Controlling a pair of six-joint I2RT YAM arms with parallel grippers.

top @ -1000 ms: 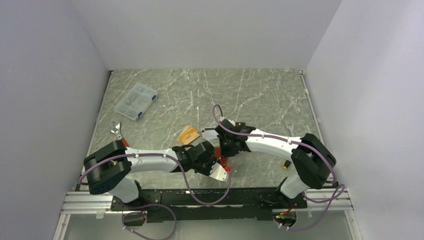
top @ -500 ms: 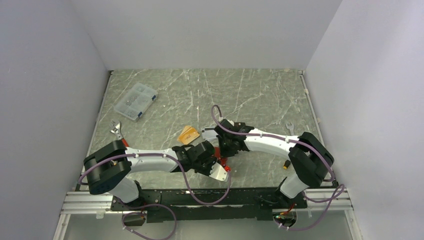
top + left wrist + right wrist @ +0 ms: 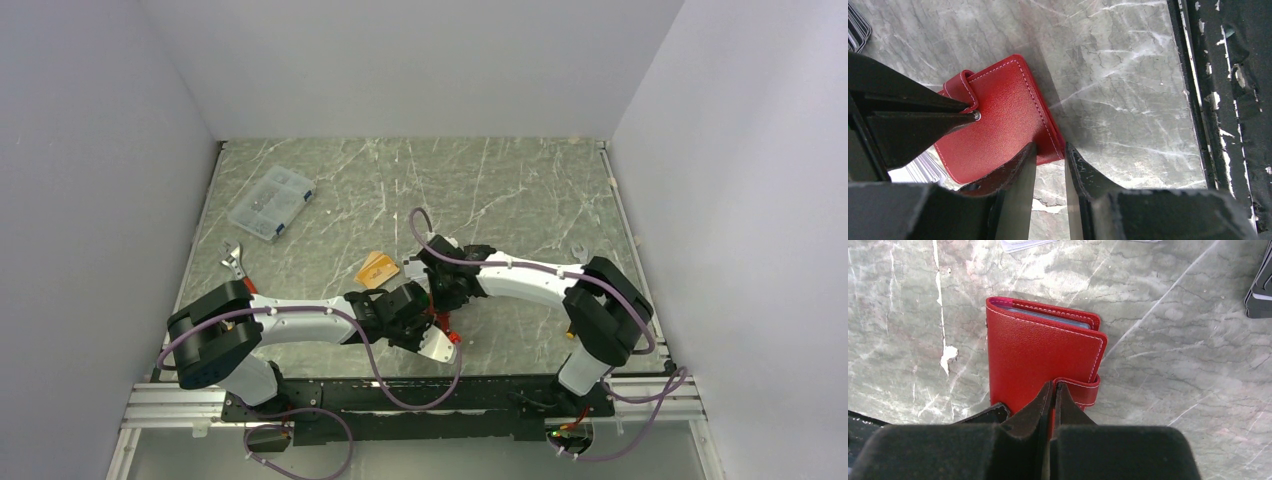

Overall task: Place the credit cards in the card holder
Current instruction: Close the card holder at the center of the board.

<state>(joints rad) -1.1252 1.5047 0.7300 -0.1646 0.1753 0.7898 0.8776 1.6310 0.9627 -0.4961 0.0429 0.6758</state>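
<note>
Rails of bare aluminium (image 3: 400,408) run along the near edge of the grey marbled stone tabletop (image 3: 500,190), and from there we see both arms reach in to meet just inside that edge, near its middle. Between them lies the small dark-red leather card holder (image 3: 998,125), folded shut, flat on the tabletop with its snap tab (image 3: 1079,389) wrapped over one edge. The left end effector (image 3: 1048,155) stands partly open over a corner of the card holder: one finger (image 3: 1015,175) lies on the red cover and the other is just off the edge on the stone, so the corner sits between them, though we cannot tell whether they press on it. The right end effector (image 3: 1053,390) has its two fingers pressed together with no gap, their tips at the snap tab; from the right wrist view we see them touching the leather there, gripping nothing that we can make out. Dark grey-blue pockets show as a thin line under the card holder's far cover edge. Just beyond the arms, left of the tabletop's middle, we see gold-orange credit cards (image 3: 377,269) lying fanned together; a silver-white card edge (image 3: 1023,244) shows near the card holder in the right wrist view. A small metal wrench (image 3: 233,260) lies by the left edge, and farther back toward the far left corner sits a clear plastic compartment box (image 3: 271,202).
</note>
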